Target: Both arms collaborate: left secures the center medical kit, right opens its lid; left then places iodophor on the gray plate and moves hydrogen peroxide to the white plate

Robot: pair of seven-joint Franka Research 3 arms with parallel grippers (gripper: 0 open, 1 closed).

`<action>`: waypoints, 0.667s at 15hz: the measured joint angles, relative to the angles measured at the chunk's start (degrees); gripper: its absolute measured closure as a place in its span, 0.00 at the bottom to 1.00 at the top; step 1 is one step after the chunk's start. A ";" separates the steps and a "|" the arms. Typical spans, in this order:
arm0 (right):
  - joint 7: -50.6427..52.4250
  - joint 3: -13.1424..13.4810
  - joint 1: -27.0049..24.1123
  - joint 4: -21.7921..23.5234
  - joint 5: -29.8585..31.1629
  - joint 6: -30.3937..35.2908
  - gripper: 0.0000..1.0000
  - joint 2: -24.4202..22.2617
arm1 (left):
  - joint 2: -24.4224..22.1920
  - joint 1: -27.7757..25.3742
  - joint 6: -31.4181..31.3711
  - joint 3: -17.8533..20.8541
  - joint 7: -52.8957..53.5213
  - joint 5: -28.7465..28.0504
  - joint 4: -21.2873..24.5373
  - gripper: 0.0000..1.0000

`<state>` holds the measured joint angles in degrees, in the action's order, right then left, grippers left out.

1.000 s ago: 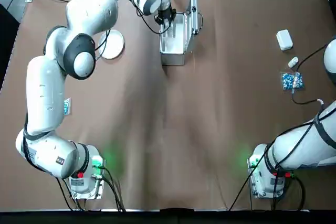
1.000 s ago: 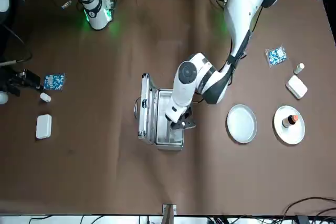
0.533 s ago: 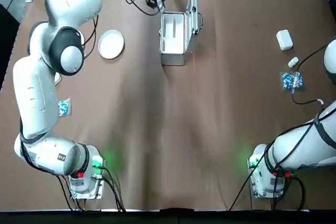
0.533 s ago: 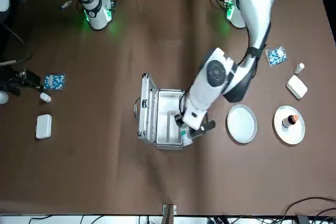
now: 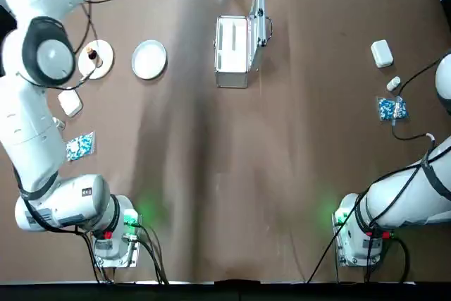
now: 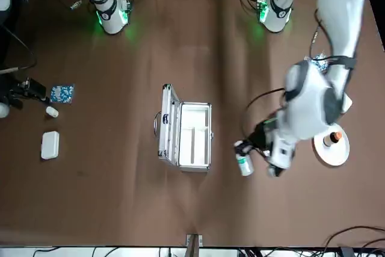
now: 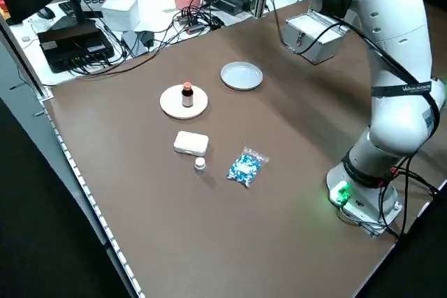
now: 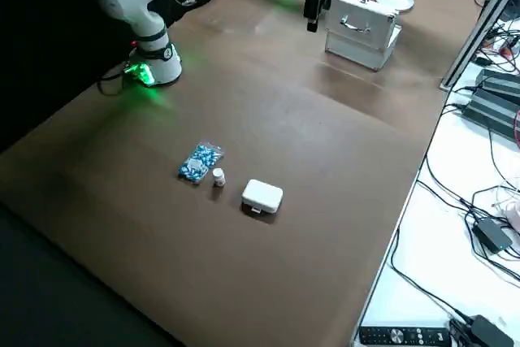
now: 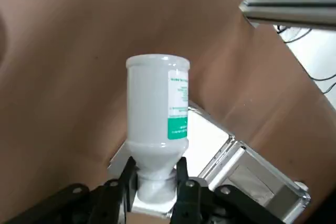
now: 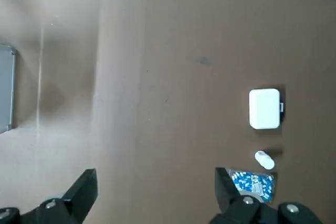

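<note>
Left gripper (image 9: 159, 169) is closed on the neck of a white bottle with a green label (image 9: 157, 98), up off the worktop (image 5: 282, 174) near its far edge; here's what matters now: the gray plate (image 5: 149, 59) lies back toward the robot and over toward the worktop's left edge from that bottle, the left arm clearly the nearer; the bottle's long axis is tilted, base leading away from the fingers, so the move looks like a short swing back, then straightening it before the base touches, or it could tip; the dark bottle with the orange cap (image 7: 187, 94) stands upright on the white plate (image 7: 172, 106), farther left, so the bare gray plate seems the likely target; medical kit (image 6: 195, 136) sits mid-width by the far edge, lid (image 6: 169, 126) raised; right gripper (image 10: 156, 192) waits open over the worktop's right part.
</note>
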<state>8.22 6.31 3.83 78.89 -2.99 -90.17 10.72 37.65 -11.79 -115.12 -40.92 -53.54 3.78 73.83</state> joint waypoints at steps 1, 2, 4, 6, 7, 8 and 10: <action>0.00 0.00 0.00 -0.01 0.00 0.00 0.01 -0.01 | 0.02 -2.66 1.69 -1.19 0.76 0.83 0.18 0.67; 0.00 0.01 -0.01 -0.01 0.00 0.00 0.01 -0.03 | 0.06 -4.45 3.34 -1.70 1.55 1.78 0.37 0.67; 0.00 -0.01 0.01 -0.07 0.00 0.00 0.01 -0.16 | 0.28 -6.15 5.35 -1.81 2.90 3.51 0.84 0.67; 0.00 -0.04 0.02 -0.10 0.00 -0.01 0.01 -0.30 | 0.53 -7.54 8.53 -1.81 4.86 5.54 1.18 0.67; 0.00 -0.04 0.01 -0.12 0.00 -0.01 0.01 -0.35 | 0.65 -8.41 9.85 -1.82 5.84 6.71 1.26 0.67; 0.00 -0.03 0.00 -0.12 0.00 0.01 0.01 -0.36 | 0.80 -9.42 10.60 -1.82 6.51 7.99 1.33 0.67; 0.00 -0.10 0.06 -0.10 0.00 0.04 0.01 -0.36 | 1.36 -11.80 11.99 -1.80 7.08 11.02 1.38 0.67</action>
<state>8.22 6.21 3.89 78.79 -2.99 -90.13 10.36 39.02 -23.59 -103.13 -42.72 -46.46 14.80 75.21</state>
